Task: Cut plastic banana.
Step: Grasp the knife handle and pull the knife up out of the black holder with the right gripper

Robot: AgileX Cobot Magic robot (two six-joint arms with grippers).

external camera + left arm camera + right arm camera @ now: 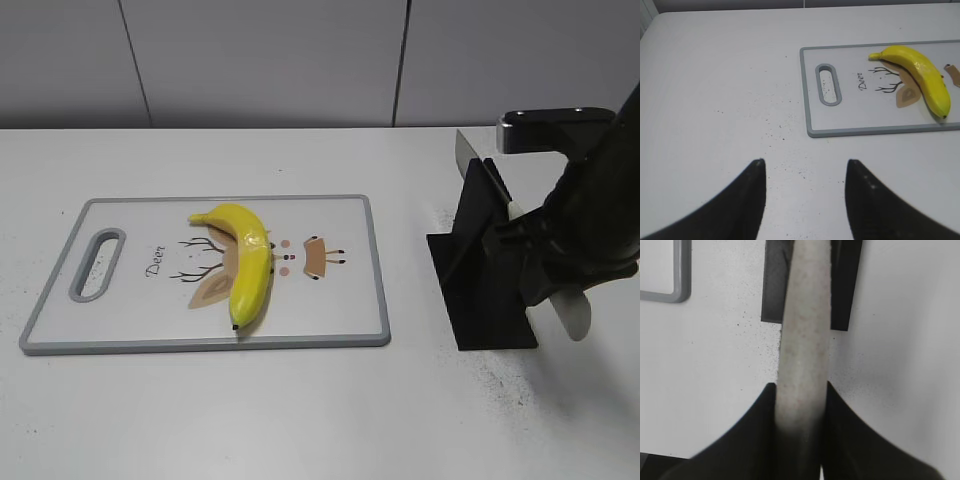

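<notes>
A yellow plastic banana [243, 262] lies on a white cutting board with a grey rim [373, 260]; both also show in the left wrist view, the banana [920, 75] on the board [810, 115]. A knife with a white handle [805, 340] rests in a black stand [480, 290], its blade [468, 152] sticking up behind. My right gripper [799, 390] is shut on the knife handle; in the exterior view it [535, 275] is at the stand. My left gripper [805, 165] is open and empty over bare table left of the board.
The white table [300, 420] has dark specks near the stand and near the board's left edge. A grey panelled wall [270, 60] runs along the back. The board's corner [670, 290] shows in the right wrist view.
</notes>
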